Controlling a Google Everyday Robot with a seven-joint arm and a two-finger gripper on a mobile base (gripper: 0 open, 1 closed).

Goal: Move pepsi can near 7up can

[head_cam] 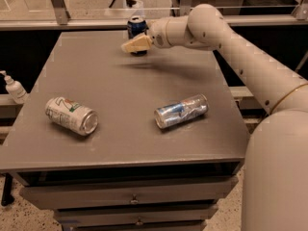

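Observation:
The pepsi can [136,26] is dark blue with a silver top and stands upright at the table's back edge. My gripper [135,44] reaches in from the right and is right in front of the can's lower half, hiding it. I cannot tell whether it touches the can. The 7up can [71,115] is pale with green and red marks. It lies on its side at the table's front left, far from the pepsi can.
A shiny silver can with blue and red marks [181,110] lies on its side at the front right of the grey table [120,81]. A white pump bottle [14,88] stands off the table's left edge. A rail and glass panel run behind the table.

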